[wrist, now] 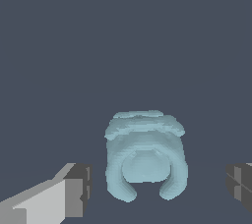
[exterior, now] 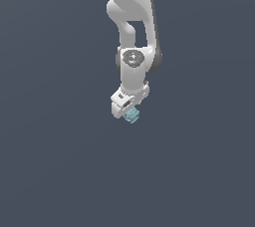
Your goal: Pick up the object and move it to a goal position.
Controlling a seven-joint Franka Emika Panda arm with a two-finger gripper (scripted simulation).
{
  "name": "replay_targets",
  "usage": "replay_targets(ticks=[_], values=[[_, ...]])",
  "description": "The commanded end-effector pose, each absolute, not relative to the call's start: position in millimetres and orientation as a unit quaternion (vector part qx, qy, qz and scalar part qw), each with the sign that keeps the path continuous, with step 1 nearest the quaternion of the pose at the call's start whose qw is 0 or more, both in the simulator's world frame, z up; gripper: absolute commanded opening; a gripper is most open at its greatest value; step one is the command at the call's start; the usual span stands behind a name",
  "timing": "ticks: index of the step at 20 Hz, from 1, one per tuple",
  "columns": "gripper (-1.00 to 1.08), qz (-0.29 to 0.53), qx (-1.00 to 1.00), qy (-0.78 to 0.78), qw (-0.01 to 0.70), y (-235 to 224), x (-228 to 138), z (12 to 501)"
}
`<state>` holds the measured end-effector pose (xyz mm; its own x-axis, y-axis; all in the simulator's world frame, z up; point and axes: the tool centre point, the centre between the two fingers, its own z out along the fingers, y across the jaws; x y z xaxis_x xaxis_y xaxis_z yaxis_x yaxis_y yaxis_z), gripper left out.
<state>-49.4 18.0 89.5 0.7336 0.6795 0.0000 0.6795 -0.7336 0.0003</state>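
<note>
Spread wide, the gripper (wrist: 157, 186) is hanging over the blob (wrist: 146, 161), with one finger (wrist: 74, 188) on each side and a clear gap between each pad and the blob, so nothing is being pinched. Going from left to right in the wrist view: one dark pad, the pale blue blob in the middle, then the other pad. In the exterior view the blob (exterior: 132, 116) is sitting just beneath the gripper (exterior: 127, 109), probably so the fingers can close around it.
</note>
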Motion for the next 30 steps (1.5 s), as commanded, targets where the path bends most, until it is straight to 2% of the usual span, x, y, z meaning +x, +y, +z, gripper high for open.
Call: replay_targets(ticks=[1,15,16,30], values=[[1.0,0.0,0.931,0.365,0.0,18,-50,85],[1.0,0.0,0.93,0.367,0.0,18,-50,40],[-1.0,0.0,0.93,0.367,0.0,18,-50,40],[-1.0,0.0,0.93,0.367,0.0,21,-53,42]])
